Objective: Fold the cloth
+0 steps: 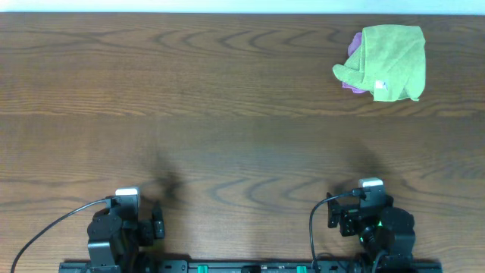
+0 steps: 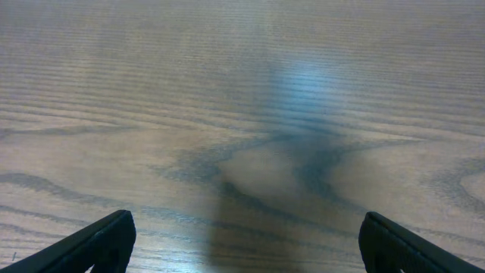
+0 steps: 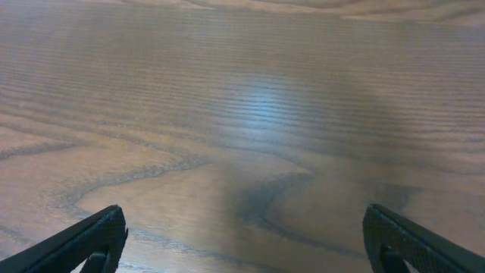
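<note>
Lime cloth (image 1: 390, 62) is bunched up at the far right of the table (image 1: 189, 114), on smth purple (image 1: 353, 45), prob another cloth. It's well apart from both arms. Right gripper (image 3: 246, 241) is nearer, cloth straight ahead of it. It and left gripper (image 2: 246, 241) gape wide, nothing held.

Bright, even light; wrist views are soft, with pale glare on the table (image 2: 311, 83).

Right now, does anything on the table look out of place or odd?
The lime-green cloth lies rumpled at the far right, not flat; a purple cloth peeks from under its left edge. Nothing else stands out.
</note>
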You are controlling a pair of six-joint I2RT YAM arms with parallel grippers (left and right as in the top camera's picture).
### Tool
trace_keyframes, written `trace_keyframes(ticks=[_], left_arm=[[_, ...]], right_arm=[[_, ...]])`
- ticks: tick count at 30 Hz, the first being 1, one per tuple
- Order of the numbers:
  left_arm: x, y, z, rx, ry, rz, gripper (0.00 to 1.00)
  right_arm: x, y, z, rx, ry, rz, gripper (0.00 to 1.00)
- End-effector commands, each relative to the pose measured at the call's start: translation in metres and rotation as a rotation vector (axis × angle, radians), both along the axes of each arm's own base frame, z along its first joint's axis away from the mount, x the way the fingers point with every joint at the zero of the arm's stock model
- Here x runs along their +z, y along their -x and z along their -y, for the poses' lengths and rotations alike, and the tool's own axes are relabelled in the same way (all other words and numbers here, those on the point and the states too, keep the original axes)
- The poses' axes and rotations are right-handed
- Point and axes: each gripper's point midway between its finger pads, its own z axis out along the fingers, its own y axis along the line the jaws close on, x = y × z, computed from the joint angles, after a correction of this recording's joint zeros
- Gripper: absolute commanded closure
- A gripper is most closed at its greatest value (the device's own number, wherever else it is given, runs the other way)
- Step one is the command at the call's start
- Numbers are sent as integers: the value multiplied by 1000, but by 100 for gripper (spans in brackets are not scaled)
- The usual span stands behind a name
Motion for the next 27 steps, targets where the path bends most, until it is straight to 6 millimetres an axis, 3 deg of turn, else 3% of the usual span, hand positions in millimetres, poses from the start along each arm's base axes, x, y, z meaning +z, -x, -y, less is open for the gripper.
trace_keyframes(ticks=[1,23,27], left_arm=[[-14,6,-1,-12,-22,-50,5],[-14,6,-1,-12,-22,-51,5],[-14,6,-1,-12,-22,-51,5]], right_arm=[[-3,0,0,5,4,1,1],[-3,0,0,5,3,0,1],[2,-1,-7,6,-69,7,1]])
